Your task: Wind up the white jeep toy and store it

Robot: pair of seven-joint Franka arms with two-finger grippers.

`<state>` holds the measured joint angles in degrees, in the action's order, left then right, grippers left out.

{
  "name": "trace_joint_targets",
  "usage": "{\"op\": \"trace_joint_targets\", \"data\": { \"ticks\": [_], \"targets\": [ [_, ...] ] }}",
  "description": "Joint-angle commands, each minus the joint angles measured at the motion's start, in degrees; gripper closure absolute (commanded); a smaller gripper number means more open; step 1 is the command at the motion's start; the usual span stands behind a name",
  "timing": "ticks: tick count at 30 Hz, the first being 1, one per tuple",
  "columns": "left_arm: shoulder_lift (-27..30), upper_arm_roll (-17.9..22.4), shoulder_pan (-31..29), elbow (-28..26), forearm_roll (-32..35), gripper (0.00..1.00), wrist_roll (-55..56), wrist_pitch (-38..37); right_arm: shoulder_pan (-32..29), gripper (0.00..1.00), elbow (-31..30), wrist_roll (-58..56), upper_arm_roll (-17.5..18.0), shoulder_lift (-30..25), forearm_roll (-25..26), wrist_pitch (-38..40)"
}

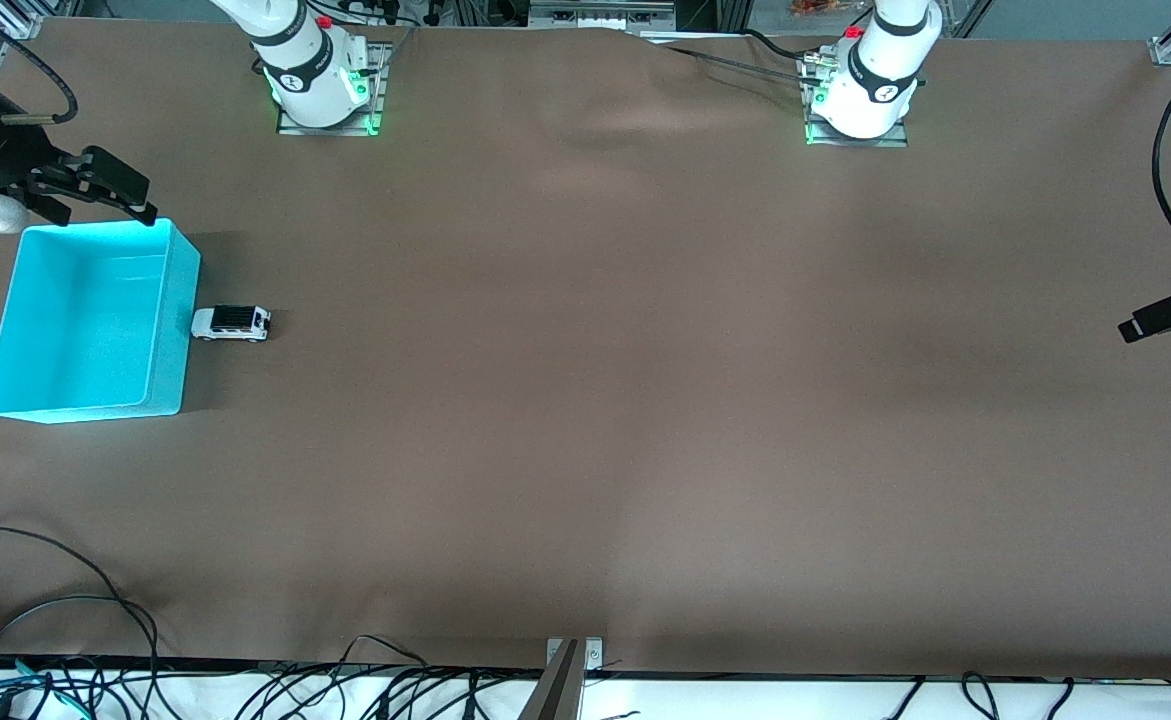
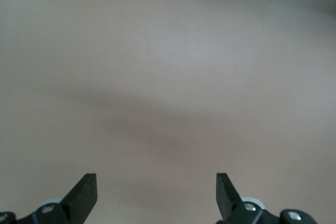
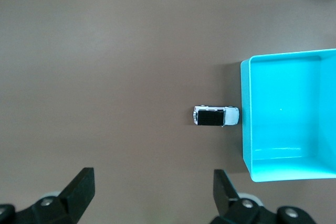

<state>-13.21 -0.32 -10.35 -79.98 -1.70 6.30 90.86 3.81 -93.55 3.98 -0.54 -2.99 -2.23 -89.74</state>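
The white jeep toy (image 1: 232,323) (image 3: 216,116) stands on its wheels on the brown table, its nose against the outer wall of the turquoise bin (image 1: 174,330) (image 3: 245,124), on the side toward the left arm's end. The bin holds nothing. My right gripper (image 1: 105,205) (image 3: 152,190) hangs open and high over the table by the bin's rim, holding nothing. My left gripper (image 1: 1160,318) (image 2: 156,192) hangs open over bare table at the left arm's end, also with nothing between its fingers.
Both arm bases (image 1: 320,90) (image 1: 860,95) are bolted at the table's edge farthest from the front camera. Loose black cables (image 1: 65,640) trail along the nearest edge, and another cable (image 1: 1170,190) hangs at the left arm's end.
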Motion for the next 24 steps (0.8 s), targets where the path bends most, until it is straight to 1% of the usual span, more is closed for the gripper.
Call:
{"op": "trace_joint_targets", "data": {
  "ticks": [1,6,24],
  "targets": [
    [0.9,-0.2,-0.3,-0.9,-1.3,0.0,-1.2,-0.5,-0.2,0.0,1.2,0.9,0.2,0.0,-0.8,1.1],
    [1.0,-0.2,-0.3,-0.8,-1.3,0.0,-1.1,-1.2,0.1,0.0,1.1,1.5,0.5,-0.1,-0.8,2.4],
    [0.9,-0.2,-0.4,-0.8,-1.3,0.0,-1.2,-1.6,0.0,0.0,0.8,1.0,0.3,1.1,-0.8,2.5]
  ]
}}
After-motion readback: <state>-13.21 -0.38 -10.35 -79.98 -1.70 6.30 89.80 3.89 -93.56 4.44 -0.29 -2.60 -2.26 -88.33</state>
